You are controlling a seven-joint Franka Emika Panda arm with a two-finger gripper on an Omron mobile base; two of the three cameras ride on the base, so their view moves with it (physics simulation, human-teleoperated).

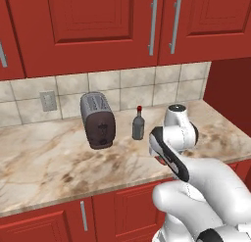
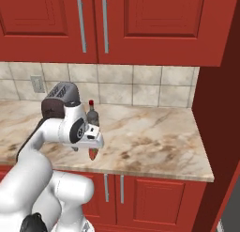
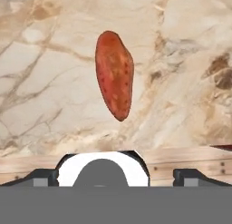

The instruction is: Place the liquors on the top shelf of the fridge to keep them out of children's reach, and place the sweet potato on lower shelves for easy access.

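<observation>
gripper [image 3: 115, 173] poised over counter, finger tips wide apart, nothing between them | sweet potato [image 3: 114, 75] straight ahead on marble counter [image 3: 190, 60] near its front edge, long axis running away from jaws | grey bottle [image 1: 138, 124] farther back beside toaster [image 1: 98, 120]

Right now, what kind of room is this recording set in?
A simulated kitchen: red cabinets above a marble-look counter, a toaster against the tiled backsplash, and a sweet potato lying on the counter.

The sweet potato [image 3: 114, 75] is orange-red with darker speckles. The table [image 1: 44, 157] is beige marble veined in brown. The grey bottle [image 1: 138, 123] has a red cap.
</observation>
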